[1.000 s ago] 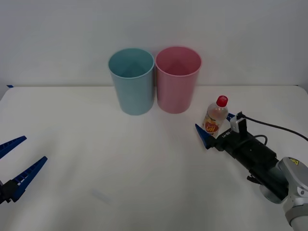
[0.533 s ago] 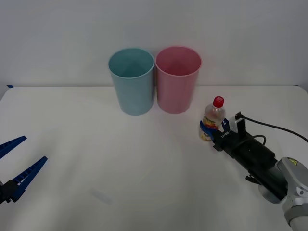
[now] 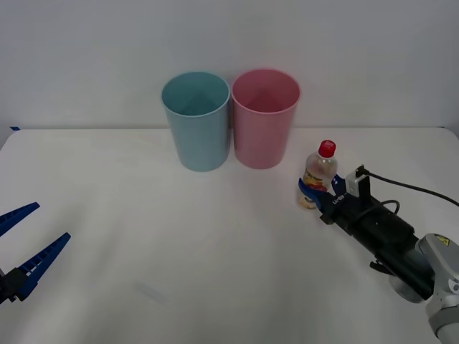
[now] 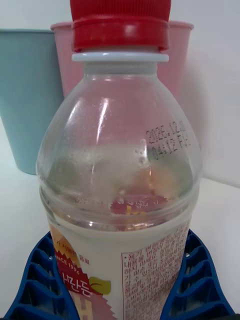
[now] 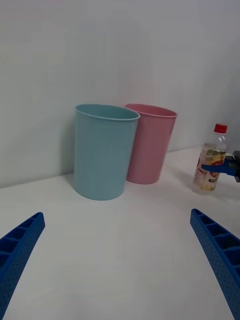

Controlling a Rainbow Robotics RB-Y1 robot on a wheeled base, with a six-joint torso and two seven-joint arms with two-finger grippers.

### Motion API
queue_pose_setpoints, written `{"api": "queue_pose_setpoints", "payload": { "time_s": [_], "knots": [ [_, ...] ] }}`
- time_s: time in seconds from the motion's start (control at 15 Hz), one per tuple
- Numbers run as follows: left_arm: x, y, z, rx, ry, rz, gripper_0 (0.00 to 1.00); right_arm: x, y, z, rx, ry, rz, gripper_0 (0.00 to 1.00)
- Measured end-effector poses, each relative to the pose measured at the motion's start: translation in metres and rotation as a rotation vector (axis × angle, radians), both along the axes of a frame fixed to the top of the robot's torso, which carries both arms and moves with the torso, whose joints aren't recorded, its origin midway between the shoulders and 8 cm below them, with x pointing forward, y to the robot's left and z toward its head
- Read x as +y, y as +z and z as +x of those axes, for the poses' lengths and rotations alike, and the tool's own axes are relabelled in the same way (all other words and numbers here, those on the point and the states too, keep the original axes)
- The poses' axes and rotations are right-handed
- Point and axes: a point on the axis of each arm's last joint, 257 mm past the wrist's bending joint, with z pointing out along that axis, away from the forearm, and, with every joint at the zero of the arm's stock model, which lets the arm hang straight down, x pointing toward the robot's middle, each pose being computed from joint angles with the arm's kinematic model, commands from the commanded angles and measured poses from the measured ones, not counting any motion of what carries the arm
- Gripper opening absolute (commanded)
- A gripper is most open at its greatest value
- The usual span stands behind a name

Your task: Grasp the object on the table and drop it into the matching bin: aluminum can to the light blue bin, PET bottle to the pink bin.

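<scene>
From the front, the right gripper (image 3: pixel 315 191) is closed around the PET bottle (image 3: pixel 317 176), which stands upright on the table (image 3: pixel 215 251) just right of the pink bin (image 3: pixel 264 117); the light blue bin (image 3: pixel 196 119) is beside that. The right wrist view has blue fingers (image 4: pixel 37 280) hugging the label, seemingly firm. In the left wrist view, the left gripper (image 5: pixel 120 260) waits wide open. A low grip could let the bottle tip when lifted

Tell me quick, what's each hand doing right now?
Left hand: open, holding nothing, high over the table's left edge.
Right hand: closed on the PET bottle, beside the pink bin.
</scene>
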Motion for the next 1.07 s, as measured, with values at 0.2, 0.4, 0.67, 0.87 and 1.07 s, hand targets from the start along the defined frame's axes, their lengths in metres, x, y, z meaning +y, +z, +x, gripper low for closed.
{"api": "queue_pose_setpoints", "payload": {
  "time_s": [0.2, 0.4, 0.67, 0.87, 1.07],
  "knots": [
    [0.0, 0.0, 0.0, 0.0, 0.0, 0.0, 1.0, -0.001, 0.016, -0.012, 0.003, 0.026, 0.036, 0.0],
    [0.0, 0.0, 0.0, 0.0, 0.0, 0.0, 1.0, 0.001, 0.039, -0.024, 0.009, 0.058, 0.087, 0.0],
    [0.0, 0.0, 0.0, 0.0, 0.0, 0.0, 1.0, 0.003, 0.08, -0.039, 0.006, 0.096, 0.155, 0.0],
    [0.0, 0.0, 0.0, 0.0, 0.0, 0.0, 1.0, 0.004, 0.113, -0.047, 0.001, 0.128, 0.19, 0.0],
    [0.0, 0.0, 0.0, 0.0, 0.0, 0.0, 1.0, 0.007, 0.146, -0.053, -0.002, 0.165, 0.22, 0.0]
  ]
}}
